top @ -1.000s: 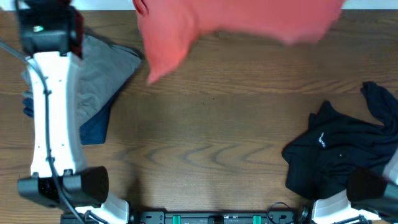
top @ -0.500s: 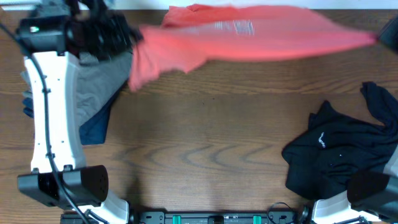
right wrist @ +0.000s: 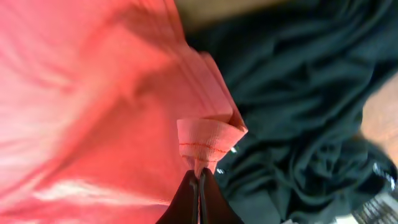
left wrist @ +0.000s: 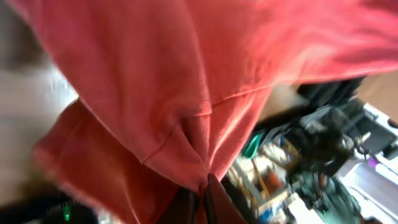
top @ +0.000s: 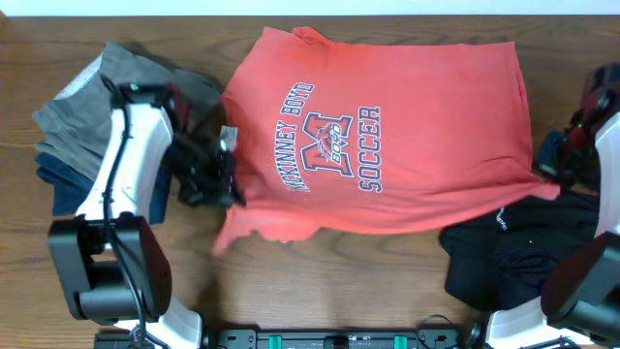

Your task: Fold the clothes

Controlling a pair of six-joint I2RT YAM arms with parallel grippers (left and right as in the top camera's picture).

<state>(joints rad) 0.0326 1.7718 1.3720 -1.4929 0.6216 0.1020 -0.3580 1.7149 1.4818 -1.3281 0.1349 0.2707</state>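
Note:
The coral-red T-shirt [top: 407,136] lies spread across the table's middle, lettering up, reading MCKINNEY BOYD SOCCER. My left gripper [top: 218,174] is shut on the shirt's left edge; in the left wrist view the red cloth [left wrist: 155,93] bunches between the fingers [left wrist: 202,186]. My right gripper [top: 554,167] is shut on the shirt's right hem corner [right wrist: 208,140], pinched at the fingertips [right wrist: 199,177]. The black garment [top: 523,252] lies crumpled at the front right, partly under the shirt's corner, and shows in the right wrist view [right wrist: 298,93]. Grey and navy garments [top: 82,107] are stacked at the back left.
The left arm [top: 121,174] reaches across the grey and navy stack. Bare wooden table [top: 329,281] lies in front of the shirt. The arm bases stand at the front edge.
The shirt, held up and stretched at the table's back, has swung forward and down and now lies spread, its front edge still held up. Both grippers moved toward the front with it.

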